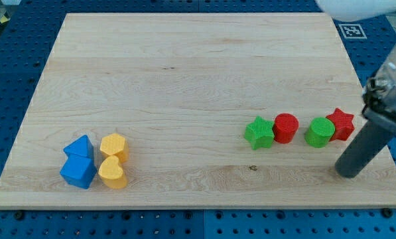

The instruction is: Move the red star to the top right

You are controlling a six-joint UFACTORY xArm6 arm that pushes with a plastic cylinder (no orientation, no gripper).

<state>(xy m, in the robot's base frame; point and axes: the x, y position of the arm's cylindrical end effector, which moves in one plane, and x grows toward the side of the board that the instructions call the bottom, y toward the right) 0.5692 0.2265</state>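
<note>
— On the table?
— Pale wooden board (184,79) on a blue table with little holes (12,60). Red star block (341,123) near the view's right edge, touching a green round block (319,132).
— And beside those?
— Red round block (286,127) touching a green star block (259,132). Far off at bottom left, two blue blocks (78,162) and two yellow blocks (113,161).
— And my tip (348,174)?
— Just a bare dark rod, holding nothing, below the red star, not touching.
</note>
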